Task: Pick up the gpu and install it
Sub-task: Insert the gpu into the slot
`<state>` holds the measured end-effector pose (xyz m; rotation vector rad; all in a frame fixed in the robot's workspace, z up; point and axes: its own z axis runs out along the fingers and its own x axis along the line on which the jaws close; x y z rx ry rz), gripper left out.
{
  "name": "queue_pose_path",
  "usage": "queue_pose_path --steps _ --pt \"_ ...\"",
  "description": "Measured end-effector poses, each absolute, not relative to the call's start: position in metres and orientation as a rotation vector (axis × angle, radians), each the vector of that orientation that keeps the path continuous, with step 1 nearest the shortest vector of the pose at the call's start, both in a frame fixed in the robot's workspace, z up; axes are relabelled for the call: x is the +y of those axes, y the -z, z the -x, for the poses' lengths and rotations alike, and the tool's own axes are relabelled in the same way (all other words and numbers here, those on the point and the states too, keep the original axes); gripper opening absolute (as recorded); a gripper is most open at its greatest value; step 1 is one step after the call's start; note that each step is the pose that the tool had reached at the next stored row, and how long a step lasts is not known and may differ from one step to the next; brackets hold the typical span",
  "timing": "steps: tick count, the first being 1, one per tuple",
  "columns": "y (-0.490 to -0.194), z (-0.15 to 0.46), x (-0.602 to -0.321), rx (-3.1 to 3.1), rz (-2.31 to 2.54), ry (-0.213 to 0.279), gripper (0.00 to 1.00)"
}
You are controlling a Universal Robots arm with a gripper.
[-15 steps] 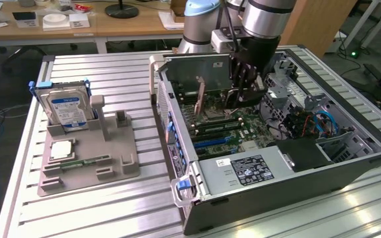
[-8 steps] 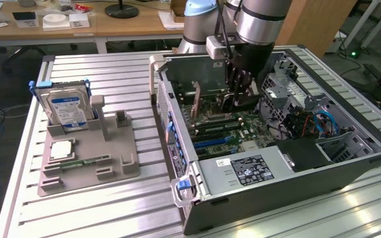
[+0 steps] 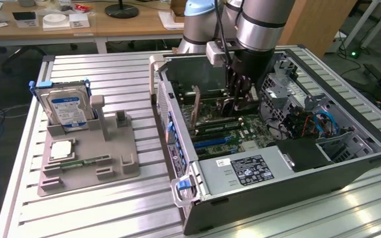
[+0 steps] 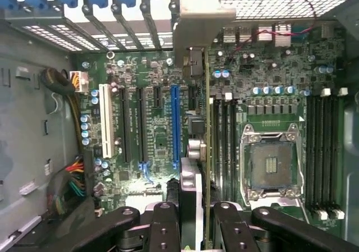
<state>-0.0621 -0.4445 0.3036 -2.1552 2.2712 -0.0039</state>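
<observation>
The gpu [image 4: 196, 151] hangs edge-on inside the open computer case [image 3: 349, 168], with its silver end bracket [image 4: 193, 30] toward the row of blue latches. My gripper [image 4: 193, 215] is shut on the card's near end, one black finger [image 4: 162, 224] on each face. The card stands over the green motherboard [image 4: 151, 140], between the long blue slot [image 4: 175, 123] and the memory slots [image 4: 224, 140]. I cannot tell whether its edge is seated in a slot. In the exterior view the gripper [image 3: 238, 101] reaches down into the case, and the gpu [image 3: 223, 106] shows as a dark card below it.
The bare processor socket [image 4: 271, 165] lies beside the memory slots. A power supply [image 3: 243, 171] fills the case's near corner, and drive cages with cables [image 3: 309, 124] line its far side. On the exterior view's left a grey fixture [image 3: 104, 163] holds a hard drive [image 3: 68, 109], a processor chip [image 3: 63, 148] and a memory stick [image 3: 85, 162].
</observation>
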Motion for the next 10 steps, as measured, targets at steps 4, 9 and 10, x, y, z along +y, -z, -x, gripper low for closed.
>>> queue_pose_path --steps 4,9,10 --pt "-0.3017 0.0662 -0.4456 2.271 2.155 0.004 0.28" --pt "-0.2964 0.0698 -0.4463 2.271 2.156 0.004 0.28" --pt "-0.2955 0.0699 -0.4477 2.271 2.155 0.004 0.28"
